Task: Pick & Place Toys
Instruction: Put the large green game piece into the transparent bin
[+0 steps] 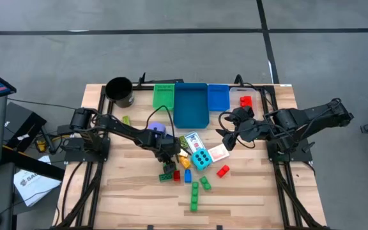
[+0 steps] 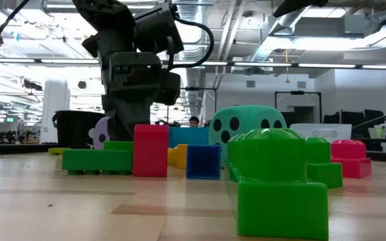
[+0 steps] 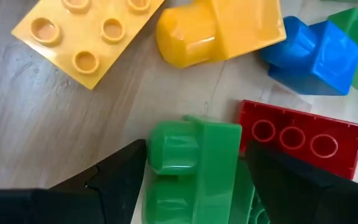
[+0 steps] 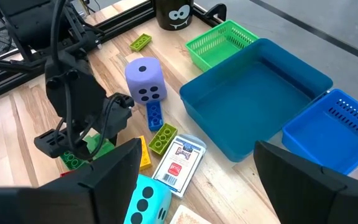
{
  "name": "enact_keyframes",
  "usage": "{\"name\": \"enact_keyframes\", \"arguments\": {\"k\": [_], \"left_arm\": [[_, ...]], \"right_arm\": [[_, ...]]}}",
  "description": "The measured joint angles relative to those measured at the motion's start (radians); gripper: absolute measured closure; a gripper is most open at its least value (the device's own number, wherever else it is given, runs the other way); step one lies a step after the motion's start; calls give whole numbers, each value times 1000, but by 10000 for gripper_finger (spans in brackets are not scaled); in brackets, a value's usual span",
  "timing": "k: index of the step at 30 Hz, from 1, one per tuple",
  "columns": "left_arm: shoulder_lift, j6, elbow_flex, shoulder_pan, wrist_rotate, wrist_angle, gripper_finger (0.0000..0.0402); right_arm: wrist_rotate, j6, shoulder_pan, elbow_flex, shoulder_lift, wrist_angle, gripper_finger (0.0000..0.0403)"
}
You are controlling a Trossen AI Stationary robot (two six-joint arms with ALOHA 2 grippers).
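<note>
My left gripper [image 1: 167,161] is down among the toys near the table's middle, because the bricks lie bunched there and I must straddle one to lift it. Its fingers stand apart on either side of a green brick [image 3: 194,165], not yet clamped; a red brick [image 3: 300,138] lies just beside it, with a yellow brick [image 3: 82,34] and a blue brick [image 3: 312,56] near. To the right, my right gripper [image 1: 230,131] waits with fingers apart and empty, near the large blue bin [image 1: 191,105], where I judge the toys belong.
</note>
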Motion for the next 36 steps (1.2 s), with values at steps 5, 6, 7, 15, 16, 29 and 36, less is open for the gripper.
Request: {"name": "enact_keyframes", "arguments": {"k": [5, 6, 7, 15, 16, 29, 36], "left_arm": [[-5, 1, -2, 6, -12, -1, 153], [-5, 7, -2, 5, -12, -4, 163], [-5, 16, -3, 1, -13, -5, 174], [-5, 63, -3, -2, -20, -3, 235], [-5, 64, -3, -2, -21, -3, 235], [-84, 43, -5, 22, 65, 2, 235], [-273, 39, -5, 92, 19, 26, 237]], "right_arm": [[0, 0, 0, 0, 0, 0, 97], [0, 0, 0, 0, 0, 0, 97], [0, 0, 0, 0, 0, -1, 97], [0, 0, 0, 0, 0, 0, 97], [0, 0, 0, 0, 0, 0, 97], [0, 0, 0, 0, 0, -8, 97], [3, 0, 0, 0, 0, -8, 97]]}}
